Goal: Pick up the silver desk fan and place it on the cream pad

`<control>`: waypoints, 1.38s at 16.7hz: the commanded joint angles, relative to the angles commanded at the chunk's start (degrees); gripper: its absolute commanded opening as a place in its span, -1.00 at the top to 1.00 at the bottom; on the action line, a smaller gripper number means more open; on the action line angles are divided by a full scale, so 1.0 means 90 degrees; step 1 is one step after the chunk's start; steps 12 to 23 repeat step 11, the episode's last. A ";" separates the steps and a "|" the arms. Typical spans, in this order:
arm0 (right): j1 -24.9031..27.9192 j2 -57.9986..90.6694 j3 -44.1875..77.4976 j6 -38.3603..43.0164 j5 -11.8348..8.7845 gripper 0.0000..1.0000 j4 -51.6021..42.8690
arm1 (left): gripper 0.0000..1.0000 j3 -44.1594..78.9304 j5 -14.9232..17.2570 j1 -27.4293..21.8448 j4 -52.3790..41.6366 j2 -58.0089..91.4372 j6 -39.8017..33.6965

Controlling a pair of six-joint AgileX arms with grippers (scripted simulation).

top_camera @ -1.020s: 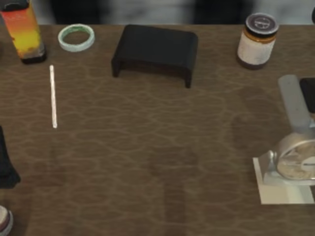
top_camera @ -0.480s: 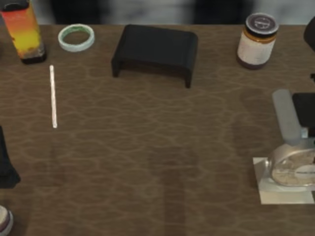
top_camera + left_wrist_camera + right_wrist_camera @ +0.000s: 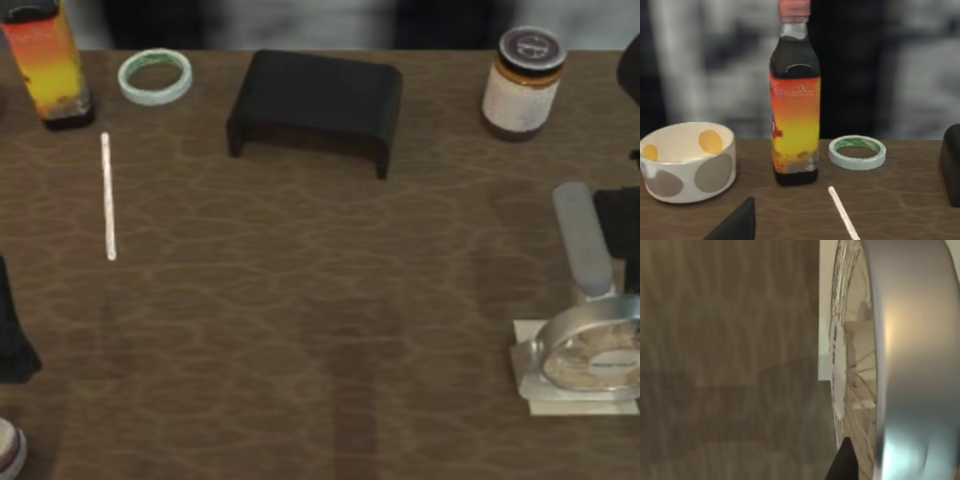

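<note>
While parked at the table's left edge, left gripper (image 3: 12, 340), jaw state not discernible. At the right edge, silver desk fan (image 3: 590, 350) over cream pad (image 3: 530, 395), right gripper (image 3: 625, 250) above; grip unclear. Open tabletop (image 3: 300, 300) leftward; black stand (image 3: 315, 105) far back.

Sauce bottle (image 3: 794, 107) between spotted bowl (image 3: 687, 161) and tape ring (image 3: 857, 152)
</note>
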 joint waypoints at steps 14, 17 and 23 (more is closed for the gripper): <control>0.0000 0.0000 0.0000 0.0000 0.0000 -1.00 0.0000 | -1.00 0.0000 0.0000 0.0000 0.0000 0.0000 0.0000; 0.0000 0.0000 0.0000 0.0000 0.0000 -1.00 0.0000 | -1.00 0.0000 0.0000 0.0000 0.0000 0.0000 0.0000; 0.0000 0.0000 0.0000 0.0000 0.0000 -1.00 0.0000 | -1.00 0.0000 0.0000 0.0000 0.0000 0.0000 0.0000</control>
